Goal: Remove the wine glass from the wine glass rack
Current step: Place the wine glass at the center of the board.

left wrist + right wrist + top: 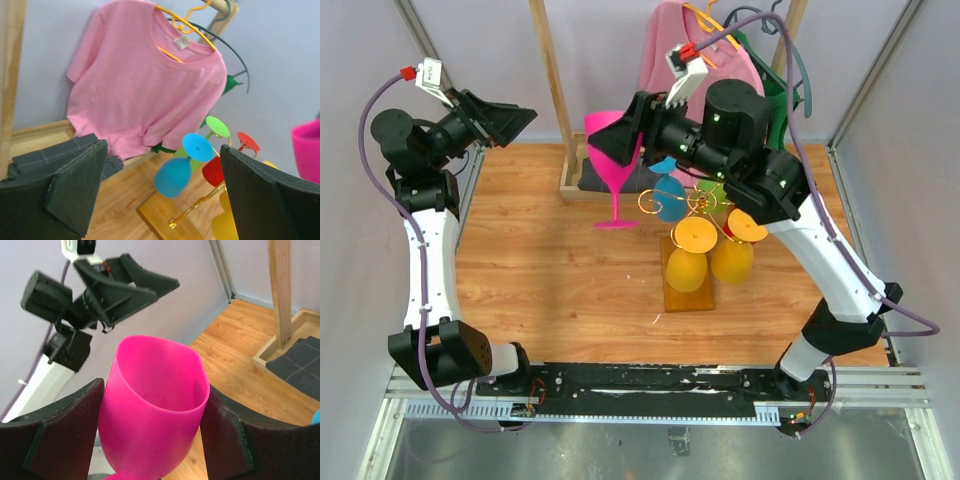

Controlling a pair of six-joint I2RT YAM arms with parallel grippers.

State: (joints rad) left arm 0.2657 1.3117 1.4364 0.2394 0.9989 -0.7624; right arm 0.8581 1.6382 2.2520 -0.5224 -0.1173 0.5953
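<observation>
Six wine glasses (686, 268), one rack (688, 296)

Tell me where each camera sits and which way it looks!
Top camera: above and behind the robot, looking down on the table, rack, left arm, right arm.
Left wrist camera: on the left wrist, facing the pink shirt and rack; its open left gripper shows.
Right wrist camera: on the right wrist, facing the left arm; its right gripper grips the pink glass.
All three show the pink glass.

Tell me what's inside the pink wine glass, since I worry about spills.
Nothing shows inside the pink wine glass, only its bare inner wall. The very bottom of the bowl is hidden behind the near rim, so it cannot be checked.
</observation>
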